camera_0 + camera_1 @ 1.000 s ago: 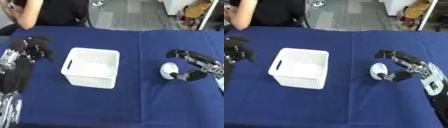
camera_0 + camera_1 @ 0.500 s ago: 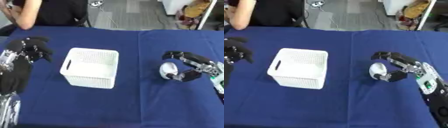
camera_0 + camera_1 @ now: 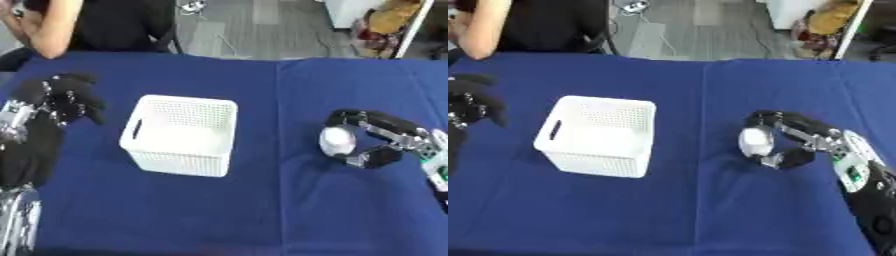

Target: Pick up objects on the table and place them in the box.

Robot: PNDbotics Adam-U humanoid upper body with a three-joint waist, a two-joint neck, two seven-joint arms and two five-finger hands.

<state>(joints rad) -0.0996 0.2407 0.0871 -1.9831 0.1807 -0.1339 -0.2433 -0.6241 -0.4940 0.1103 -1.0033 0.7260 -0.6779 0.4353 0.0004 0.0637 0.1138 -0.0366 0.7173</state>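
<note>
We are at the grasping step: our right hand (image 3: 794, 142) is closing round a small white rounded object (image 3: 754, 141) that lies on the blue table (image 3: 710, 200), to the right of the box. The fingers (image 3: 776, 119) arch over the top of the object and the thumb sits below and to its right, so the object lies inside a curled cage of fingers. They look to touch it, but we cannot tell whether the hold is complete, and the object appears to rest on the cloth, not lifted.

The box is a white plastic basket (image 3: 182, 135) with perforated walls and a slot handle on its left side. It stands well apart from the object, to the left, and nothing shows inside it.

By our judgement, the next move calls for finishing the grip, lifting the object clear of the table, carrying it left across the gap and above the basket's rim, then releasing it.

Our left hand (image 3: 61, 95) is idle at the far left edge, away from the basket, its dark fingers curled and holding nothing.
</note>
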